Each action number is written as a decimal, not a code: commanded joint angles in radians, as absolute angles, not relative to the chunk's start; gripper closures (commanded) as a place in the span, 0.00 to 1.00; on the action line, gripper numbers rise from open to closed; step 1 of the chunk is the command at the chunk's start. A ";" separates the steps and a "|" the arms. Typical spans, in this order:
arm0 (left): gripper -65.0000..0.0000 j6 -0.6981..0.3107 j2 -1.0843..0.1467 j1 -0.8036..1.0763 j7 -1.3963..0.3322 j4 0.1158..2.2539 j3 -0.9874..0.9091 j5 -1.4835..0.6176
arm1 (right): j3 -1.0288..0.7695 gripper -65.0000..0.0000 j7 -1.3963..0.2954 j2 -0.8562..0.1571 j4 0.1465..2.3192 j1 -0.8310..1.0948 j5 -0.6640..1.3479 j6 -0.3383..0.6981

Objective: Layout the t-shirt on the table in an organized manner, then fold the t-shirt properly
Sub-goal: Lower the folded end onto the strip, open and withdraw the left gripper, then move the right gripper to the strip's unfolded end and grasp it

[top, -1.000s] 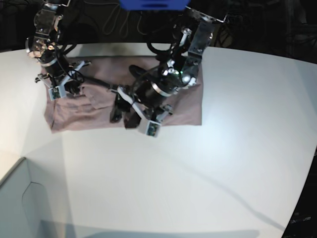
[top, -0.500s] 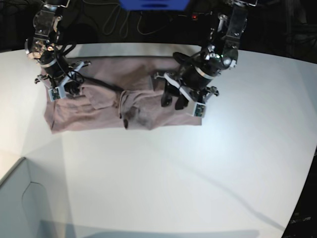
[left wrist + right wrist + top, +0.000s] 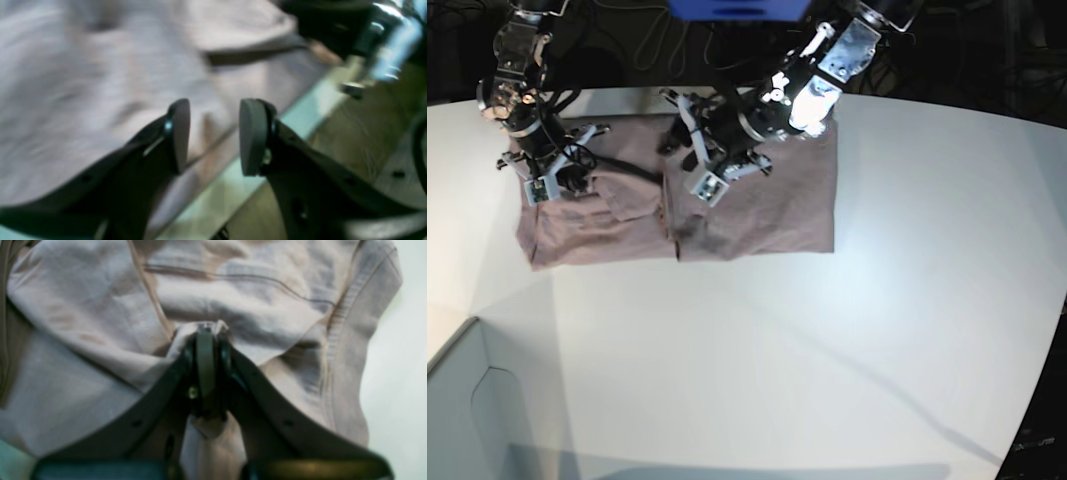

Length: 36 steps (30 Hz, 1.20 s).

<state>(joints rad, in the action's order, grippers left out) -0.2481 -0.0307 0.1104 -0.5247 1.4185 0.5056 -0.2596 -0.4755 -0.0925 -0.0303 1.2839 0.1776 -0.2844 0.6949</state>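
Observation:
The mauve t-shirt (image 3: 767, 200) lies spread in a wide band across the far part of the white table (image 3: 827, 350), with a creased fold near its middle. My right gripper (image 3: 206, 336) is shut on a pinched ridge of t-shirt (image 3: 100, 323) fabric; in the base view the right gripper (image 3: 585, 158) sits at the shirt's left end. My left gripper (image 3: 211, 133) is open with nothing between its pads. It hovers over the t-shirt (image 3: 83, 83) close to its edge. In the base view the left gripper (image 3: 685, 135) is above the shirt's far middle.
A pale box corner (image 3: 467, 400) rises at the front left. A blue object (image 3: 737, 8) and dark cables lie beyond the table's far edge. The floor (image 3: 360, 133) shows past the table edge in the left wrist view.
My left arm left the shirt's front middle, swung right, then went back and left to the far edge, its jaws narrowing a little. The right gripper kept its hold in place.

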 commanded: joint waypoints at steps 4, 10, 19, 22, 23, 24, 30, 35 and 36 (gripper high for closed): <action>0.64 -0.255 -0.031 0.094 -0.504 1.508 0.507 -0.271 | -0.484 0.97 -0.117 -0.036 1.313 0.165 -0.305 0.698; 0.64 -0.254 -0.108 0.131 -0.512 1.620 0.363 -0.271 | -0.492 0.67 -0.168 -0.031 1.452 0.193 -0.305 0.698; 0.64 -0.260 -0.119 0.194 -0.512 1.633 -0.022 -0.271 | -0.590 0.37 -0.341 0.001 1.540 0.105 -0.303 0.698; 0.64 -0.260 -0.117 0.205 -0.507 1.633 -0.094 -0.271 | -0.645 0.37 -0.401 -0.016 1.451 0.025 -0.303 0.698; 0.64 -0.260 -0.117 0.205 -0.507 1.633 -0.113 -0.271 | -0.665 0.37 -0.410 -0.025 1.411 0.001 -0.303 0.698; 0.64 -0.260 -0.117 0.206 -0.510 1.633 -0.127 -0.271 | -0.677 0.37 -0.418 -0.038 1.371 -0.019 -0.303 0.698; 0.64 -0.260 -0.117 0.211 -0.506 1.633 -0.202 -0.271 | -0.682 0.37 -0.415 -0.074 1.219 -0.042 -0.305 0.698; 0.64 -0.260 -0.117 0.208 -0.509 1.632 -0.245 -0.272 | -0.682 0.38 -0.415 -0.070 1.178 -0.038 -0.305 0.698; 0.64 -0.260 -0.117 0.206 -0.510 1.632 -0.248 -0.272 | -0.682 0.39 -0.415 -0.065 1.171 -0.038 -0.305 0.698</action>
<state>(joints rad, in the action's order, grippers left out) -0.2546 -0.1150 0.2176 -0.5259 1.6157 -0.2455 -0.2604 -0.6846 -0.3721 -0.0685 1.1740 -0.0380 -0.2741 0.6937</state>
